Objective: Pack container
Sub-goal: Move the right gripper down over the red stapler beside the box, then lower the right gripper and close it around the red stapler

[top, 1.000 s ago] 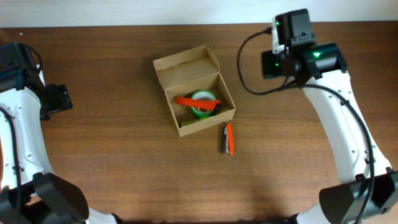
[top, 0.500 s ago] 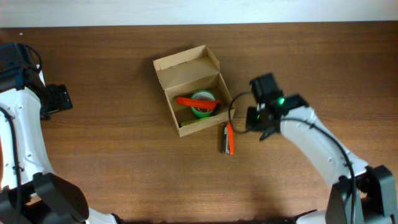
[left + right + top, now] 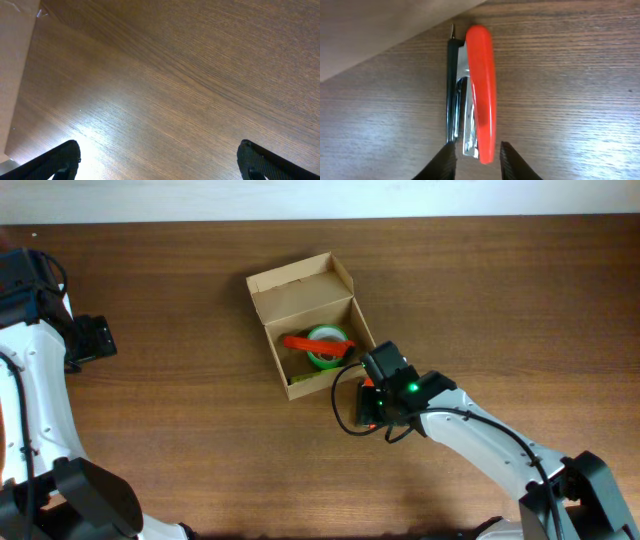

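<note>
The container (image 3: 262, 298) is an open tan cardboard box with its lid flap folded back, at the table's middle. It holds a green tape roll (image 3: 326, 348) and a red-orange tool (image 3: 305, 342). A stapler (image 3: 482, 85) with a red top and black base lies on its side on the table just outside the box's front right corner (image 3: 370, 35). My right gripper (image 3: 477, 146) is open, its fingers just above the stapler's near end. In the overhead view the right gripper (image 3: 372, 406) covers most of the stapler. My left gripper (image 3: 160, 160) is open over bare wood at the far left (image 3: 92, 340).
The wooden table (image 3: 200, 460) spreads around the box. The right arm's black cable (image 3: 343, 420) loops beside the stapler. The table's back edge meets a pale wall (image 3: 320, 195).
My right arm has swung from the back right down and left to the stapler beside the box. The left arm and the box's contents have not moved.
</note>
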`<state>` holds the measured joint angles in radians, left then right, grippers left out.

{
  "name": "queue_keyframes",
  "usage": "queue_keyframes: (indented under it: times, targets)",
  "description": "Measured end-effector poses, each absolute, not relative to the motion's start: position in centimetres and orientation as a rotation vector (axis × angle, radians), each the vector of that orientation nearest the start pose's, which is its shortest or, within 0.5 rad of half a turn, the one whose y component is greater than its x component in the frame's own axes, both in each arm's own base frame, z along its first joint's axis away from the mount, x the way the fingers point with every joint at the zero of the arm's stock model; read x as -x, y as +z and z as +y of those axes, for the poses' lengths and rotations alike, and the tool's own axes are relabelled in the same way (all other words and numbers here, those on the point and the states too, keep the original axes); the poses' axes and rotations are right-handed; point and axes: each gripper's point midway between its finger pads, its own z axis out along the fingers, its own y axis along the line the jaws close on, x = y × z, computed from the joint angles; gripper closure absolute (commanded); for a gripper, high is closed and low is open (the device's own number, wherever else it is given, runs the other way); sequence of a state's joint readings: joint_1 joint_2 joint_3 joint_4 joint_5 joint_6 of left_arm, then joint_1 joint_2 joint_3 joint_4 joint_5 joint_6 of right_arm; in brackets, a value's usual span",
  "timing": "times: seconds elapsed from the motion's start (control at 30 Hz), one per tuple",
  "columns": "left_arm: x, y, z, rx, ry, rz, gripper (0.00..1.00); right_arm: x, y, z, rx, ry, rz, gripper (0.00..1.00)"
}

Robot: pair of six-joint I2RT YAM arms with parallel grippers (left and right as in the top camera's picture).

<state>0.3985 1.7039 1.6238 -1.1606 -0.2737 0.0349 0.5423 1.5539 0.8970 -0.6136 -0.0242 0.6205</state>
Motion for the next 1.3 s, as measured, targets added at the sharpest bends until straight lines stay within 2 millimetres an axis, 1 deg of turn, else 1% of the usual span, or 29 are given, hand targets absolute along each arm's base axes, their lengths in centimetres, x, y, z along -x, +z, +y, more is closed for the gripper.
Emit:
queue_keyframes:
  times: [0.17,0.37,0.57,0.7,0.8,1.0,1.3]
  targets:
    - [-33.4,18.9,19.1,0.577,0.484,2.781,0.00,-26.6,3.2,16.5,-0.124,0.263,2.900,0.64]
    - [-33.4,18.9,19.1,0.577,0.484,2.781,0.00,-26.8,2.7,16.6,-0.130,0.284,2.875,0.59]
    - [-33.4,18.9,19.1,0.577,0.483,2.781,0.00,-27.4,2.8,17.0,-0.140,0.308,2.847,0.50]
    - [-33.4,18.9,19.1,0.577,0.484,2.781,0.00,-27.6,2.9,17.1,-0.142,0.318,2.836,0.47]
    - [-33.4,18.9,19.1,0.577,0.484,2.781,0.00,-28.0,2.9,17.3,-0.141,0.322,2.824,0.47]
    - [-33.4,18.9,19.1,0.577,0.484,2.781,0.00,-27.7,1.7,17.0,-0.143,0.288,2.857,0.46]
    - [-33.4,18.9,19.1,0.577,0.484,2.780,0.00,-27.8,1.7,17.2,-0.134,0.294,2.851,0.46]
